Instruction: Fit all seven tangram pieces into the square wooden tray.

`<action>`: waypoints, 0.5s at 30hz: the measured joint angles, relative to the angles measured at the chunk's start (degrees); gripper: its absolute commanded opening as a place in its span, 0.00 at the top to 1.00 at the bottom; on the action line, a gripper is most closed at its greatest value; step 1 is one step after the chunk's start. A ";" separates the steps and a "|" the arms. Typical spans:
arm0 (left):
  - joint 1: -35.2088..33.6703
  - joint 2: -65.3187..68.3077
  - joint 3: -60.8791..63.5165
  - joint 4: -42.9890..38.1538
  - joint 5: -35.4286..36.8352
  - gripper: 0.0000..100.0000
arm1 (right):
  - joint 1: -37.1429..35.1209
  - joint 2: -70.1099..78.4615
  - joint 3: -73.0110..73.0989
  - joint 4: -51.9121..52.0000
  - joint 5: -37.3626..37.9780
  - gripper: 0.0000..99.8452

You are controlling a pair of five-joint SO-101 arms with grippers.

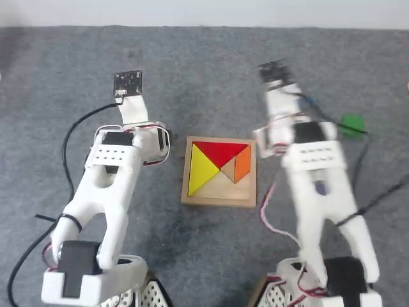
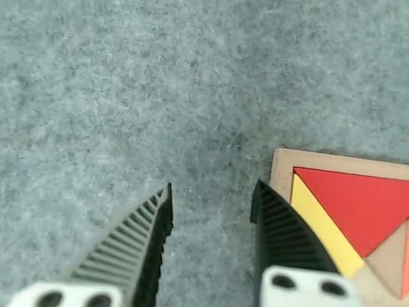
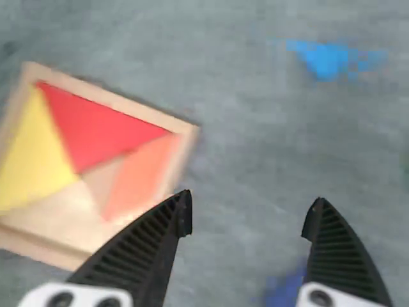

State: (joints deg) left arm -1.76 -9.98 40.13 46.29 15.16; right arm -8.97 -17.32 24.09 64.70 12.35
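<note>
Between the arms, the tray [image 1: 218, 197] holds a red triangle [image 1: 219, 153], a yellow triangle [image 1: 202, 171] and an orange piece [image 1: 242, 167]; over half filled. The left gripper [image 2: 211, 192] and right gripper [image 3: 249, 204] flank it, fingers spread, empty. A green piece [image 1: 351, 123] and a blue piece [image 3: 329, 57] lie outside, right.

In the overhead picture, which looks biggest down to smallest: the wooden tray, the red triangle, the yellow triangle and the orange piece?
1. wooden tray, largest by far.
2. red triangle and yellow triangle: they look about the same size, so I won't rank one over the other.
3. orange piece, clearly the smallest.
</note>
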 measured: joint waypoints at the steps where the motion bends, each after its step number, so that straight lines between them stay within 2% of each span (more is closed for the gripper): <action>1: 0.00 0.00 0.00 0.00 0.00 0.80 | 2.02 0.00 -1.32 2.20 2.20 0.71; 4: 0.00 0.00 0.00 0.00 0.00 0.80 | 7.56 1.23 -5.80 7.21 8.18 0.71; 8: 0.00 0.00 0.00 0.00 0.00 0.80 | 16.18 8.09 -11.69 7.12 14.42 0.70; 11: 0.00 0.00 0.00 0.00 0.00 0.80 | 19.87 16.18 -17.49 7.03 21.27 0.71; 15: 0.00 0.00 0.00 0.00 0.00 0.80 | 24.18 28.57 -27.08 6.86 23.91 0.70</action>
State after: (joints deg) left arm -1.76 -9.98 40.13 46.29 15.16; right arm 15.21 11.25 -2.99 71.56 36.26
